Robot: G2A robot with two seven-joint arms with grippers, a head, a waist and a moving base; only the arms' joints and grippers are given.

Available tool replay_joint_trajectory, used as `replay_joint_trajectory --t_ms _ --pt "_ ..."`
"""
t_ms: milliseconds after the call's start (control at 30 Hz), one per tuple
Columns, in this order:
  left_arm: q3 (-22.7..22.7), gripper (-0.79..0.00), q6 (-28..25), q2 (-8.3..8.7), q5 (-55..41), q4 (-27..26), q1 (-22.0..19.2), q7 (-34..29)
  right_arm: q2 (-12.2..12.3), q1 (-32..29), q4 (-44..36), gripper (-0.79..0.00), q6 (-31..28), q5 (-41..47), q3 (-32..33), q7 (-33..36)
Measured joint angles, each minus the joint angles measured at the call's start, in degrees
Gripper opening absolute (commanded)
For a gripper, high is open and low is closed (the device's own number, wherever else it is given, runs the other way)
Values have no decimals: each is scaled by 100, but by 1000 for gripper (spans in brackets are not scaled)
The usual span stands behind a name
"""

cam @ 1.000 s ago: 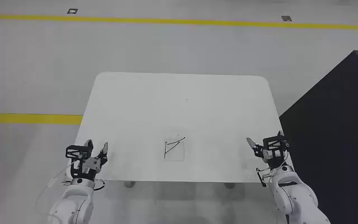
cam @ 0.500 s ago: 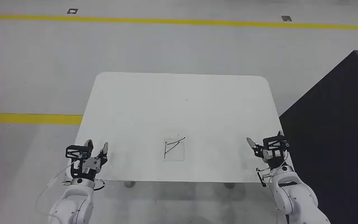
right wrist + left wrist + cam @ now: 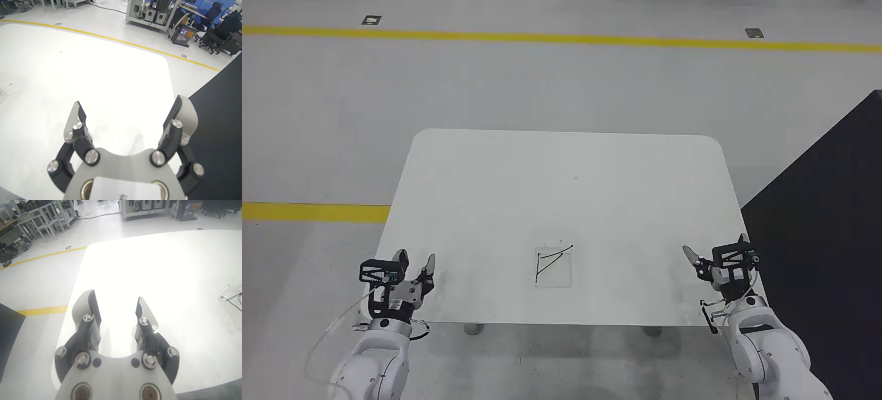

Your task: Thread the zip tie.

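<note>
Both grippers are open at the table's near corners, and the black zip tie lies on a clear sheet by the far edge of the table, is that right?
Not quite: the top view shows the zip tie on its clear sheet by the near edge of the table, between the arms. The left gripper and right gripper are indeed open at the near corners.

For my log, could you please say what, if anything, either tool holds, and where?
Nothing: left tool and right tool are open; the zip tie lies on the table.
</note>
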Motion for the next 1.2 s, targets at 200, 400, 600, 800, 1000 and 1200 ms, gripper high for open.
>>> replay_joint_trajectory --t_ms 200,400,600,800,1000,1200 --pt "0 -402 0 0 0 0 0 0 0 0 0 -1 0 0 0 0" --pt "0 -398 0 0 0 0 0 0 0 0 0 0 0 0 0 0" --pt "10 0 -209 2 -19 -204 131 174 0 0 0 0 0 0 0 0" --pt "-103 0 -786 31 269 -1403 901 497 0 0 0 0 0 0 0 0" --pt "191 0 -1228 45 621 -1834 770 -131 0 0 0 0 0 0 0 0" --pt "210 0 -1264 45 585 -1807 727 -221 0 0 0 0 0 0 0 0"
